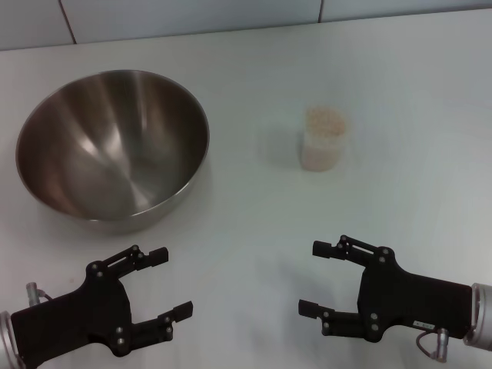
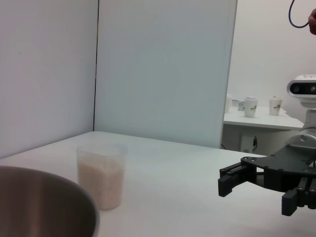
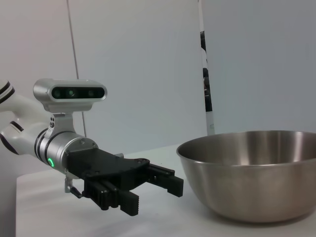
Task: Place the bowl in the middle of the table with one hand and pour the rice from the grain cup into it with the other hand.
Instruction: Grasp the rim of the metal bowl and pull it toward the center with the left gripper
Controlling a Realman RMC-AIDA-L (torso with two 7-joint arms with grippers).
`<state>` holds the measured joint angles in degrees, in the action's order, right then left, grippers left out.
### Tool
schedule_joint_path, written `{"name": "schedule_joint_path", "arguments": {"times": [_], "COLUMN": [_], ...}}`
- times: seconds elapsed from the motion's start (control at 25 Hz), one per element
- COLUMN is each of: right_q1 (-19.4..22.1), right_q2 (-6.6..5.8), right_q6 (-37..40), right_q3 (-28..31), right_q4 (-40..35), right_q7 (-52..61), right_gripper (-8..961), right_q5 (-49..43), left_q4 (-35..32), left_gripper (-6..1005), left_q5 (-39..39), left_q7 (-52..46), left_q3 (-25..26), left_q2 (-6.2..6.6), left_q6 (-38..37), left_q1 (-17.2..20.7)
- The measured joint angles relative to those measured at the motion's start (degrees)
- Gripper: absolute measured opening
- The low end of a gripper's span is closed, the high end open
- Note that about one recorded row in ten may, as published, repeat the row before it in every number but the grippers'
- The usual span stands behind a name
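The large steel bowl [image 1: 113,146] stands upright and empty on the white table [image 1: 254,223], at the left, a little back from my left gripper. It also shows in the left wrist view [image 2: 42,205] and the right wrist view [image 3: 254,173]. The clear grain cup [image 1: 323,138] stands upright right of centre, full of pale rice [image 1: 324,121]; it shows in the left wrist view [image 2: 101,173] too. My left gripper [image 1: 171,280] is open and empty near the front left edge. My right gripper [image 1: 321,278] is open and empty at the front right, in front of the cup.
White wall panels [image 1: 192,15] rise behind the table's far edge. In the left wrist view a side table [image 2: 261,121] with paper cups stands off beyond the worktable. The bowl and cup stand well apart.
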<state>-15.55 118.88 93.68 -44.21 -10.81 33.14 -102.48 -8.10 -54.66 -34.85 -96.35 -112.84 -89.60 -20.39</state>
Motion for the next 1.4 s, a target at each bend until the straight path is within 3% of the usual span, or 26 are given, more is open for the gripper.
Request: {"name": "schedule_joint_path", "arguments": {"times": [0.32, 0.48, 0.52, 0.56, 0.6, 0.64, 0.72, 0.84, 0.92, 0.96, 1.0, 1.12, 1.24, 1.28, 1.4], "right_q1": [0.1, 0.2, 0.2, 0.2, 0.2, 0.2, 0.1, 0.1, 0.2, 0.1, 0.1, 0.0, -0.2, -0.2, -0.2], "right_q2": [0.04, 0.04, 0.03, 0.04, 0.04, 0.04, 0.04, 0.05, 0.07, 0.08, 0.08, 0.09, 0.11, 0.11, 0.12], "right_q6": [0.0, 0.1, 0.1, 0.2, 0.2, 0.3, 0.4, 0.4, 0.4, 0.5, 0.5, 0.6, 0.7, 0.7, 0.8], "right_q3": [0.0, 0.3, 0.3, 0.3, 0.3, 0.2, 0.1, 0.1, 0.2, 0.3, 0.3, 0.2, 0.1, 0.1, 0.1], "right_q4": [0.0, -0.1, -0.2, -0.2, -0.2, -0.2, -0.2, -0.2, -0.2, -0.2, -0.2, -0.2, -0.2, -0.2, -0.2], "right_q7": [0.0, 0.0, 0.0, 0.0, 0.0, 0.0, 0.0, 0.0, 0.0, 0.0, 0.0, 0.0, 0.0, 0.0, 0.0], "right_gripper": [831, 831, 831, 831, 831, 831, 831, 830, 830, 830, 830, 830, 830, 830, 830], "right_q5": [0.0, 0.0, 0.0, 0.0, 0.0, 0.0, 0.0, 0.0, 0.0, 0.0, 0.0, 0.1, 0.3, 0.3, 0.4], "left_q4": [-0.7, -2.9, -4.3, -7.2, -7.2, -9.2, -14.4, -25.6, -34.4, -43.3, -43.3, -55.3, -57.4, -57.8, -56.7], "left_gripper": [811, 812, 812, 812, 812, 812, 812, 812, 812, 812, 812, 811, 809, 807, 801], "left_q5": [0.0, 0.2, 0.3, 0.4, 0.4, 0.1, -0.4, -3.0, -7.6, -14.7, -14.7, -33.5, -39.4, -56.8, -61.1], "left_q7": [-0.6, -0.6, -0.9, -3.7, -3.7, -6.6, -14.6, -28.2, -38.1, -48.5, -48.5, -66.0, -71.0, -83.7, -86.0], "left_q3": [0.1, 1.6, 3.3, 8.8, 8.8, 12.6, 19.9, 28.1, 30.8, 31.8, 31.8, 32.1, 32.1, 34.3, 35.2], "left_q2": [0.0, 0.39, 0.56, 0.78, 0.78, 0.86, 1.15, 1.23, 0.95, 0.55, 0.55, -0.93, -1.38, -1.9, -2.1], "left_q6": [-0.1, -6.0, -9.0, -13.2, -13.2, -14.3, -13.1, -3.3, 5.7, 14.0, 14.0, 26.3, 28.2, 29.4, 28.8], "left_q1": [0.1, 1.5, 2.3, 3.8, 3.8, 4.6, 6.1, 8.7, 10.1, 10.8, 10.8, 9.6, 8.6, 2.7, 0.7]}}
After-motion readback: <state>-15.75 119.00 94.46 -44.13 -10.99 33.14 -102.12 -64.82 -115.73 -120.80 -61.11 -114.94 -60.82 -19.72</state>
